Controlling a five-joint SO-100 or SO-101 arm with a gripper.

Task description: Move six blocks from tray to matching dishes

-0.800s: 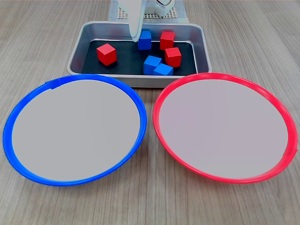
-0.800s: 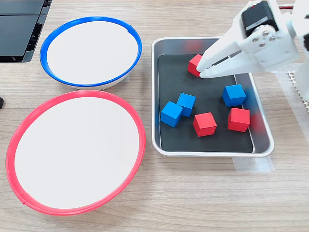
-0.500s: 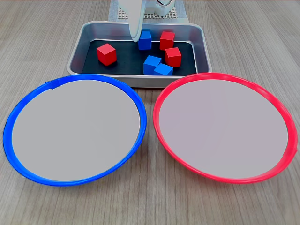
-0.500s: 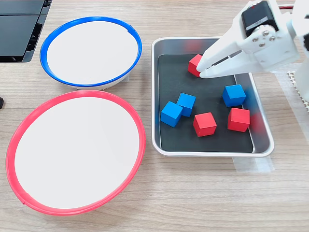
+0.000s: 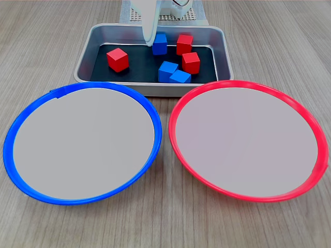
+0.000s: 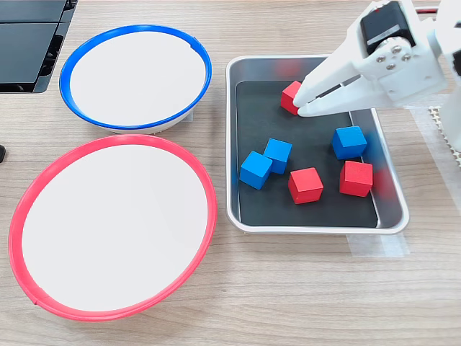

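Six blocks all sit inside the tray (image 6: 317, 229) on its black floor: in the second exterior view, two blue ones (image 6: 277, 156) (image 6: 256, 169) touch corner to corner near the tray's left wall, a red one (image 6: 305, 185) lies just beside them toward the lower wall, another red one (image 6: 356, 178) and a third blue one (image 6: 349, 141) rest nearer the second exterior view's right, and the last red block (image 6: 290, 96) sits toward the upper wall. The white claw (image 6: 300, 108) reaches down from the second exterior view's right, its tips nearly together and clear of that last red block. In the first exterior view the claw (image 5: 149, 40) hangs over the tray's rear, beside a blue block. On the wooden surface (image 6: 288, 303) the blue-rimmed dish (image 6: 199, 97) and red-rimmed dish (image 6: 211, 209) lie side by side, near the tray.
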